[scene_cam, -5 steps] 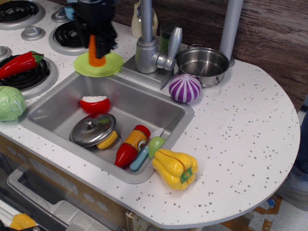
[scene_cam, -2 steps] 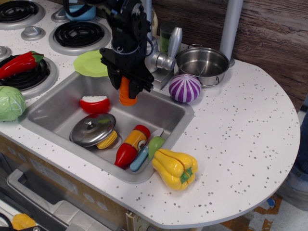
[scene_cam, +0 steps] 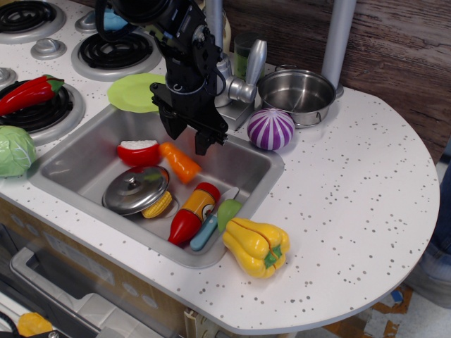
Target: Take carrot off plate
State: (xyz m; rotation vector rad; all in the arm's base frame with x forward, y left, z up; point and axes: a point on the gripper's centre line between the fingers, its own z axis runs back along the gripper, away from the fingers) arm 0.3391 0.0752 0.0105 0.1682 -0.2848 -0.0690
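The orange carrot (scene_cam: 180, 162) lies tilted on the floor of the grey sink (scene_cam: 243, 151), between the red-and-white toy and the red-and-yellow bottle toy. The lime-green plate (scene_cam: 134, 92) sits bare on the counter at the sink's back left corner. My black gripper (scene_cam: 188, 136) hangs open just above the carrot, fingers (scene_cam: 203, 141) apart and holding nothing.
The sink also holds a metal lid (scene_cam: 135, 189), a corn piece (scene_cam: 158, 205), a red-and-yellow bottle toy (scene_cam: 192, 212) and a knife toy (scene_cam: 211, 222). A yellow pepper (scene_cam: 255, 246), purple onion (scene_cam: 270, 129), steel pot (scene_cam: 296, 94), faucet (scene_cam: 229, 77), red chili (scene_cam: 28, 93) and green cabbage (scene_cam: 14, 151) stand around.
My gripper carried the carrot from the plate to above the sink, then opened. The carrot dropped and now lies on the sink floor. The plate is left bare.
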